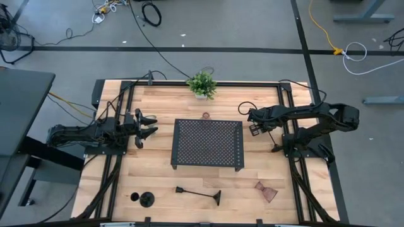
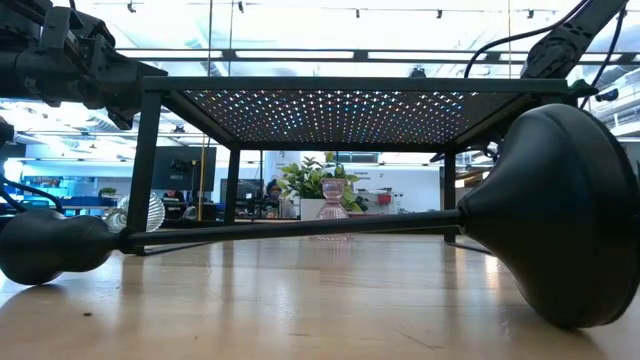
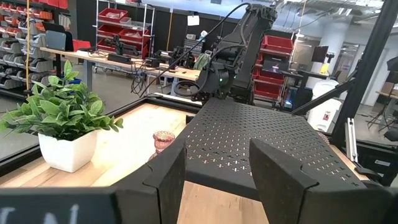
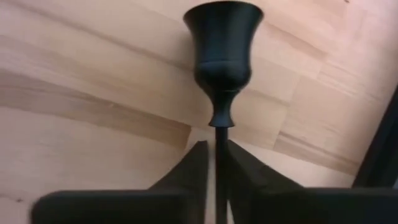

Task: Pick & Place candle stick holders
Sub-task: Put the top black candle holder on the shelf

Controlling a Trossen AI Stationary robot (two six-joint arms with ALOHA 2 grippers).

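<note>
While I watch from above, the surface (image 1: 126, 183) carries the black tray (image 1: 207, 144) at its middle. My right gripper (image 4: 216, 163), fingers clenched on a black candle stick holder (image 4: 221, 59), sits beside the tray's right side; its base is hidden. Left gripper (image 1: 150, 126) waits released at the left edge. Another holder (image 1: 199, 193) lies near the front edge.

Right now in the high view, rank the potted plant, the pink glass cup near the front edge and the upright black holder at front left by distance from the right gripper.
From the right gripper:
1. Potted plant, at the back edge, centre.
2. Pink glass cup, lying near the front edge, right side.
3. Upright black holder, at the front left.
</note>
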